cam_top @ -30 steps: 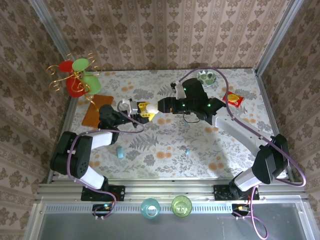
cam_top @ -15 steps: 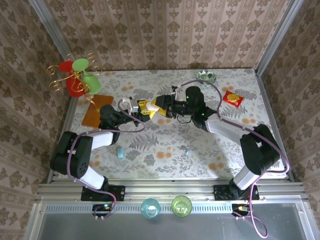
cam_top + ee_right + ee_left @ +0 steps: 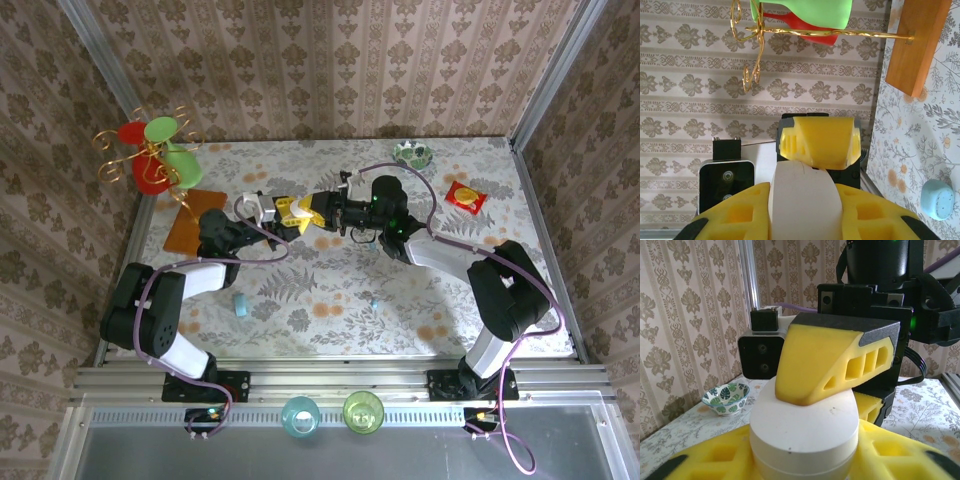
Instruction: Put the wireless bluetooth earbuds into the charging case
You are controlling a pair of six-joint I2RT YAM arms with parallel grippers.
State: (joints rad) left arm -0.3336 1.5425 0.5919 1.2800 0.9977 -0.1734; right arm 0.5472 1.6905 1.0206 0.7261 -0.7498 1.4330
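left jaws and right jaws both pinch the white charging case mid-air. a light-blue object [image 3: 241, 305] lies on the counter [image 3: 330, 280], back toward my bases, nearer the left jaws, lengthwise near-to-far.

Bright, even overhead light falls on the floral table [image 3: 330, 290], where the arms [image 3: 450, 255] cast short, soft shadows. In the wrist views the white charging case and yellow fingers [image 3: 705, 460] nearest the lens look soft; the wallpaper [image 3: 690, 315] behind is sharp.
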